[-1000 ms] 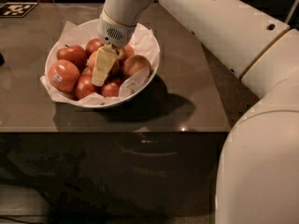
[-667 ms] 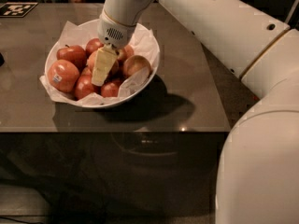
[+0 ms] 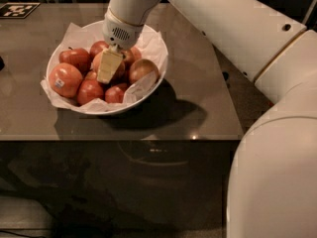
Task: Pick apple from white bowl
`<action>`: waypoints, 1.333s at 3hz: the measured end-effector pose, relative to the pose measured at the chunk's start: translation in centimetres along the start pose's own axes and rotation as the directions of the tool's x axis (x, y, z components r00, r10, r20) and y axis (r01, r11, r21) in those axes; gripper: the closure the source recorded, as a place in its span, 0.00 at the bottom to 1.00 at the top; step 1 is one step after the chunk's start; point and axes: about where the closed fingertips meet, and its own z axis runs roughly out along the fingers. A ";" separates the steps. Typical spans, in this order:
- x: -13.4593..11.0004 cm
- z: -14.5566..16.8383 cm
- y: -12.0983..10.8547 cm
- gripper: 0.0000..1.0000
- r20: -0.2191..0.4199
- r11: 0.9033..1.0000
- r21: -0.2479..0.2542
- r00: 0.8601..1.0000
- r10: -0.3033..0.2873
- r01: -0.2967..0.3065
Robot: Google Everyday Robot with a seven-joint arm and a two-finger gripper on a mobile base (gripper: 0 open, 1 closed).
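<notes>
The white bowl, lined with crinkled white paper, stands on the table at the upper left and holds several red apples. My gripper reaches down from above into the middle of the pile, right over the large orange-red apple, which shows on both sides of it. An orange-red apple with a white sticker lies at the bowl's left. A paler apple lies at the right, just beside the gripper.
The bowl sits on a dark brown table whose front edge runs below it. A black-and-white marker tag lies at the far left corner. My white arm spans the upper right and its base fills the lower right.
</notes>
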 end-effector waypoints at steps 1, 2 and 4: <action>-1.4 -1.9 0.7 1.00 0.012 0.999 0.029 1.000 -0.019 0.018; -1.4 -1.6 0.7 1.00 0.023 1.000 0.015 1.000 -0.010 0.010; -1.5 -4.4 -0.8 1.00 0.087 1.000 0.027 0.996 0.004 -0.007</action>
